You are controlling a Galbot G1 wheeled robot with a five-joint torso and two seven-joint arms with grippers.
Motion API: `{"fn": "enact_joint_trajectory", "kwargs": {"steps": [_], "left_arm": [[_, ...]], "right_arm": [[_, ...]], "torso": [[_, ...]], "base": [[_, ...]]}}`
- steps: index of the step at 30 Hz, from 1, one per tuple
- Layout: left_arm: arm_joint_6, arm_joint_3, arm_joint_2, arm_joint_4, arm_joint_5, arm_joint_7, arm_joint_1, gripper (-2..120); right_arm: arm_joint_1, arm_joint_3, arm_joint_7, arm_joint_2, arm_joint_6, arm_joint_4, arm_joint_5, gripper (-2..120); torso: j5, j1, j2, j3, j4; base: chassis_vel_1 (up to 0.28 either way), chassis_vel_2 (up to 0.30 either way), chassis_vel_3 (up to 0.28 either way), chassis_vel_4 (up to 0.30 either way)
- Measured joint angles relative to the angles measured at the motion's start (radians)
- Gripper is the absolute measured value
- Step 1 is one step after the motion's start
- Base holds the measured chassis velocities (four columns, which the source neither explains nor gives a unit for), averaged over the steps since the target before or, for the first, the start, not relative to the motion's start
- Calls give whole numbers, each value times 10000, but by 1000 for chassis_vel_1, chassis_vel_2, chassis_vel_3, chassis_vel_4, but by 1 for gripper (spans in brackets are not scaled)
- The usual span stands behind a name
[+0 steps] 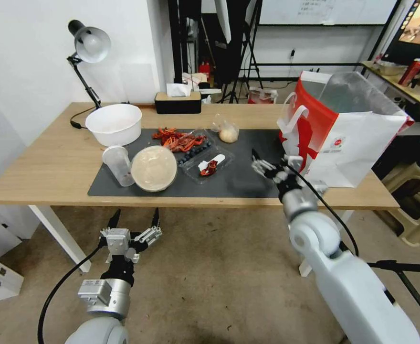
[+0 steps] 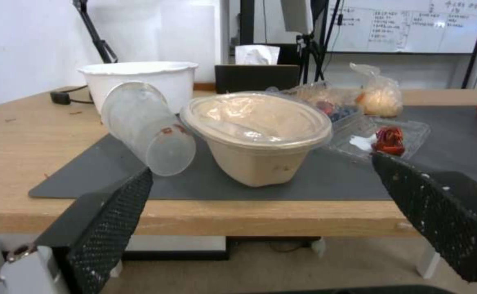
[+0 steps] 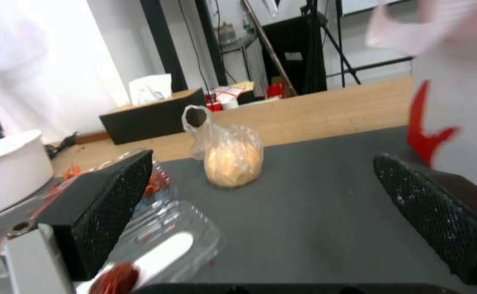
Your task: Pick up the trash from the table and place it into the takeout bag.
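Head view, left pincer (image 1: 134, 219): spread wide, empty, below the near edge of the counter (image 1: 52, 162)
Head view, right pincer (image 1: 267, 165): over the dark mat (image 1: 248, 177), just beside the takeout bag (image 1: 348, 138), fingers apart, nothing held
Head view, trash: beige lidded bowl (image 1: 153, 168) near the mat's front, clear cup (image 1: 117, 165) lying against its left side; crayfish shells (image 1: 179, 139) farther back; clear tray (image 1: 207, 165) to the bowl's right; knotted plastic bag (image 1: 226, 131) behind
Head view, other: white tub (image 1: 114, 123), tissue box (image 1: 177, 102), desk lamp (image 1: 88, 48) at the back
Left wrist view: fingers (image 2: 108, 220) wide apart before the counter edge, cup (image 2: 148, 128) tilted, touching the bowl (image 2: 256, 136)
Right wrist view: fingers (image 3: 110, 200) wide apart above the mat (image 3: 315, 212); knotted bag (image 3: 230, 157) between them, farther off; tray (image 3: 168, 241) near one finger; takeout bag (image 3: 456, 110) at the side
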Motion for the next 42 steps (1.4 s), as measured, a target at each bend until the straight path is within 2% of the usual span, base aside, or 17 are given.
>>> {"fn": "enact_joint_trajectory", "kwargs": {"steps": [4, 8, 9, 16, 20, 22, 27, 42], "left_arm": [[0, -6, -2, 25, 6, -1, -21, 100], [1, -9, -1, 112, 23, -4, -53, 100], [1, -9, -1, 112, 23, -4, -53, 100], [-3, -45, 0, 175, 33, -10, -68, 100], [-4, -61, 0, 178, 33, -13, -71, 100], [-4, -73, 0, 181, 31, -15, -77, 100], [-3, -95, 0, 184, 21, -21, -71, 100], [-91, -154, -1, 230, 11, -47, -21, 100]], "right_arm": [[720, -371, 74, 74, -40, -648, 167, 100], [2307, -1114, 247, 396, -142, -2176, 632, 100], [2307, -1114, 247, 396, -142, -2176, 632, 100], [3987, -2055, 264, 977, -255, -4529, 1176, 100], [4415, -2261, 177, 1145, -232, -5069, 1192, 100], [4912, -2505, 30, 1418, -204, -5761, 1195, 100], [5471, -2778, -185, 1892, -155, -6819, 1128, 100], [6085, -3066, -553, 2921, -218, -8750, 565, 99]], "torso": [[-1, 1, 0, 0, 1], [-1, 1, 0, -1, 1], [-1, 1, 0, -1, 1], [2, 0, -1, 0, -1], [-1, 1, 0, -1, -1], [0, 0, -1, -1, 0], [0, -1, -1, -1, 1], [0, -1, 0, -2, 0]], "base": [[0, 0, 0, 0], [0, 0, 0, 0], [0, 0, 0, 0], [0, 0, 0, 0], [0, 0, 0, 0], [0, 0, 0, 0], [0, 0, 0, 0], [0, 0, 0, 0]]}}
